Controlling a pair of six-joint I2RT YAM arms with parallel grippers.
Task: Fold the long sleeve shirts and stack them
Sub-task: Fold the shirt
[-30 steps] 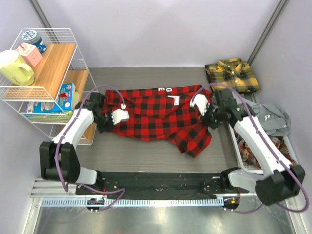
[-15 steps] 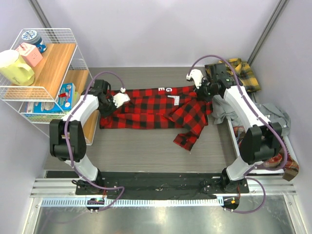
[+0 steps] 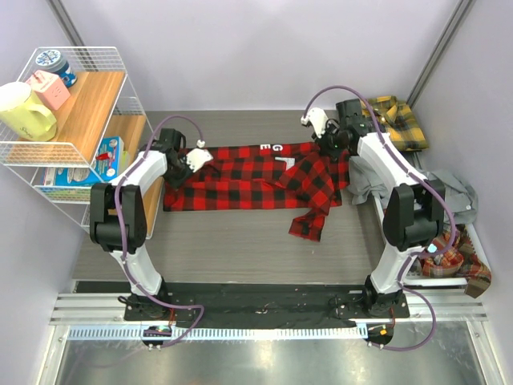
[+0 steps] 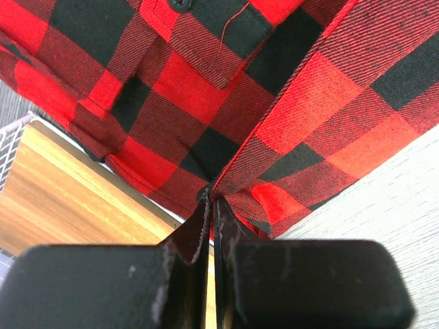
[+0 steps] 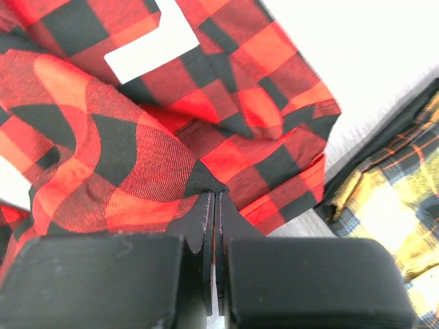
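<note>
A red-and-black check long sleeve shirt (image 3: 240, 176) with white lettering lies as a wide band across the table, one sleeve (image 3: 311, 220) trailing toward the front right. At the shirt's left end my left gripper (image 3: 195, 160) is shut on a fold of it (image 4: 211, 200). My right gripper (image 3: 323, 136) pinches a fold at the right end (image 5: 215, 194), also shut. A yellow-and-black plaid shirt (image 3: 398, 120) sits folded at the far right, partly behind the right arm, and shows in the right wrist view (image 5: 398, 199).
A white wire rack (image 3: 80, 120) with wooden shelves, a mug and tins stands at the left, its shelf edge (image 4: 62, 199) close under the left gripper. A white basket (image 3: 385, 233) at the right holds a grey shirt (image 3: 449, 192) and an orange-brown plaid one (image 3: 453, 261).
Both grippers have carried the red shirt's near edge toward the far side of the table. The shirt has folded over into a narrower band, and the loose sleeve slid back with it.
</note>
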